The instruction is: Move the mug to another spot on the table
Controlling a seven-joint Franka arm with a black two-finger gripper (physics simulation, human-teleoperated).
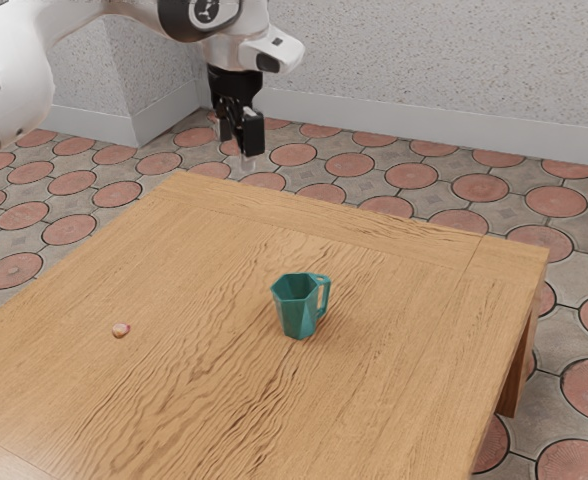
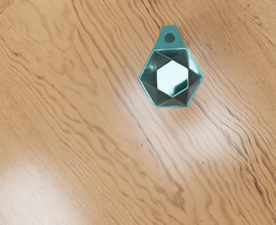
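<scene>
1 teal mug [image 1: 299,305] stands upright near the middle of the table [image 1: 174,400], our gripper [image 1: 246,150] hanging high, well apart from it.
We cannot tell whether the gripper is released or clenched; we should descend over the rim, straddle 1 wall opposite the handle [image 1: 322,292], then close.

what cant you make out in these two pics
- Small pinkish thing on the table, exterior view: too small to identify.
- Arm, exterior view: its base is cut off by the left edge.
- Table, exterior view: near corners are cut off by the lower edge, and most legs are hidden under its top.
- Mug, wrist view: seen from above, so its own rim hides its outer walls and underside.
</scene>
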